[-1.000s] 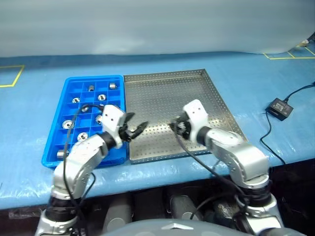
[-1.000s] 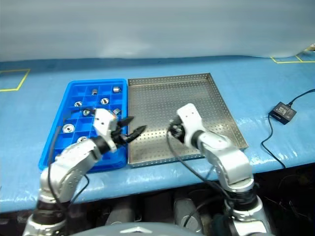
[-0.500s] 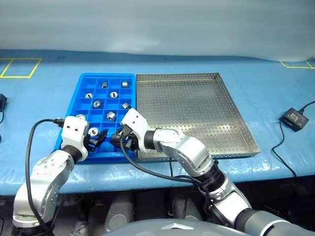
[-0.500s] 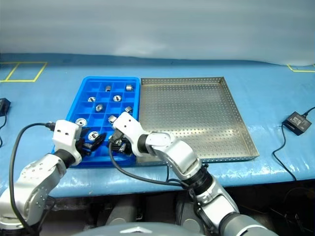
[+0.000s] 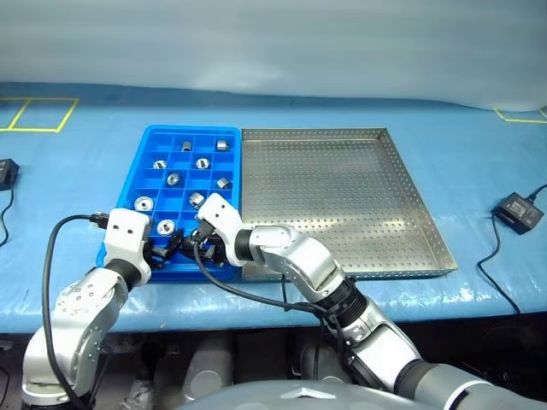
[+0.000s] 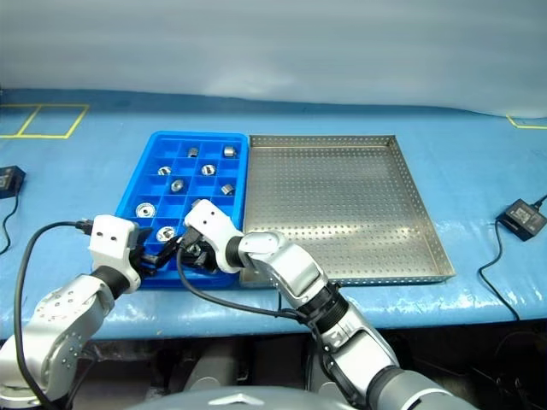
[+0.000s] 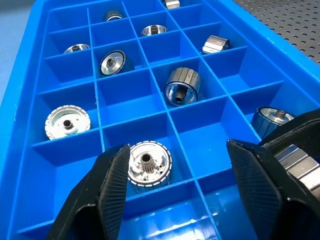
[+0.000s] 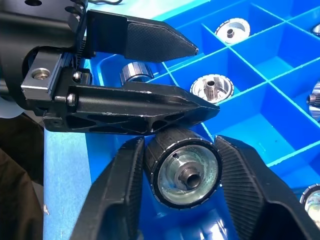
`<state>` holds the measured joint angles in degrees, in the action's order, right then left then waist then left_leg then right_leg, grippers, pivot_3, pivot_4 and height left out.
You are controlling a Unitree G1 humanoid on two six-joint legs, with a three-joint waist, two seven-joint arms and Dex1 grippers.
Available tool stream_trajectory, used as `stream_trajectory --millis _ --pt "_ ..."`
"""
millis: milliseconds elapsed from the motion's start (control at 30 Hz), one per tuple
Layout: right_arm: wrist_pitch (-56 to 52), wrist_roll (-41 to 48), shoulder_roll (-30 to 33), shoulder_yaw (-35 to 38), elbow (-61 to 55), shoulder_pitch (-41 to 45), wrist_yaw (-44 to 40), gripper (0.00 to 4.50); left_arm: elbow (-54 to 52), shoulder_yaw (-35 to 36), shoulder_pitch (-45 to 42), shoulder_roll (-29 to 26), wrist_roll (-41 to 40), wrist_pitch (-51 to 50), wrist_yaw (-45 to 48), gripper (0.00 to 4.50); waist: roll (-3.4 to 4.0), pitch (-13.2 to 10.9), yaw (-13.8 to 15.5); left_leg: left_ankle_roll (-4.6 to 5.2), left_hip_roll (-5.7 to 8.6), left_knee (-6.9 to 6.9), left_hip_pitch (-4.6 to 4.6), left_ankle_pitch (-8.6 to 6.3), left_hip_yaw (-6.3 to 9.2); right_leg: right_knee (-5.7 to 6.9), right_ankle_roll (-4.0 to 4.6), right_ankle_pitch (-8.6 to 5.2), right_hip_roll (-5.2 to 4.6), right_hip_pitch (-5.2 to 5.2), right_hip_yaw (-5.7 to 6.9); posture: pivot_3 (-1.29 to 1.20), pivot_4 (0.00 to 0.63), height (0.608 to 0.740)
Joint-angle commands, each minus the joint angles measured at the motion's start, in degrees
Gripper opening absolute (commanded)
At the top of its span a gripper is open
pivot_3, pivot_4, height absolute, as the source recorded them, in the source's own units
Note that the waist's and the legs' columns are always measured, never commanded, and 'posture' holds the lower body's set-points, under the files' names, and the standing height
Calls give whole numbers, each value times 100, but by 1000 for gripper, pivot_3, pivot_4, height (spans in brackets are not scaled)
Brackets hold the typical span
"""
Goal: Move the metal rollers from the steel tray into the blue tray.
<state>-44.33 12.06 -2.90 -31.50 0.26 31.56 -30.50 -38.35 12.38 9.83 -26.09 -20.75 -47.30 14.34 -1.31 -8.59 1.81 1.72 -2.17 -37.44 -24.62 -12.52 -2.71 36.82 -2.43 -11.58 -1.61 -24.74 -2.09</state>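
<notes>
The blue tray point(image 5: 145, 184) lies on the blue table point(image 5: 77, 162), its right long side touching the steel tray point(image 5: 342, 196), whose perforated floor is bare. Rollers point(image 7: 182, 86) sit singly in the blue tray's compartments, spread from its far end to its near end. Both grippers meet over the blue tray's near end. The right gripper point(image 8: 181, 172) reaches across from the steel tray's side, and a roller point(image 8: 187, 168) sits between its two fingers, hollow end toward the wrist camera; the fingers flank it closely on both sides, though whether they press it cannot be told for sure. The left gripper point(image 7: 175, 172) is at the same near end of the blue tray with its fingers spread apart and nothing between them; one left finger point(image 8: 145, 107) lies just over the held roller, nearly touching it. A black adapter point(image 5: 519, 207) with a cable lies on the table well right of the steel tray.
</notes>
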Motion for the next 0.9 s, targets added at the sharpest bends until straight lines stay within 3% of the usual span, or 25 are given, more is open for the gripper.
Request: stream_trajectory --millis 33,67,200,500,633,800,900 --pt "494 -254 6 -69 -290 88 53 3482 -109 -181 -137 58 -42 20 48 3362 1 0 3 0 0 0 0 0 0 0 0 0 0 -1 1 164 150 740" --pt "594 -265 37 15 -411 38 74 3745 -89 -224 -190 75 -58 31 65 3362 0 0 6 0 1 0 0 0 0 0 0 0 -1 -1 1 164 150 740" --pt "595 -151 275 637 -1043 -180 190 3745 48 -499 -481 244 -105 146 137 3362 0 0 21 0 3 0 -4 0 0 -2 0 0 -4 0 2 143 150 740" --pt "692 -247 1831 1953 -1926 -942 153 3745 713 -1339 -1229 659 27 1024 561 3362 -1 1 11 2 9 0 -5 1 -3 -4 1 -1 2 2 -1 77 150 740" --pt "819 -146 2470 2193 -1946 -1322 -165 4483 872 -1457 -1235 612 24 1383 886 3362 2 0 -55 2 9 6 -4 0 -6 -4 11 -6 6 1 -2 58 150 740" --pt "947 -165 3148 2167 -2060 -1710 -627 4500 1011 -1275 -1198 636 -32 1561 970 4471 2 -1 -128 3 10 7 4 -1 -8 -3 4 -11 16 3 -10 40 150 740" --pt "968 -96 3249 2220 -2065 -1791 -705 4500 1020 -1141 -1176 686 -83 1463 869 4471 1 -1 -145 4 8 0 4 0 -6 -1 -15 -21 18 5 -10 38 150 740"
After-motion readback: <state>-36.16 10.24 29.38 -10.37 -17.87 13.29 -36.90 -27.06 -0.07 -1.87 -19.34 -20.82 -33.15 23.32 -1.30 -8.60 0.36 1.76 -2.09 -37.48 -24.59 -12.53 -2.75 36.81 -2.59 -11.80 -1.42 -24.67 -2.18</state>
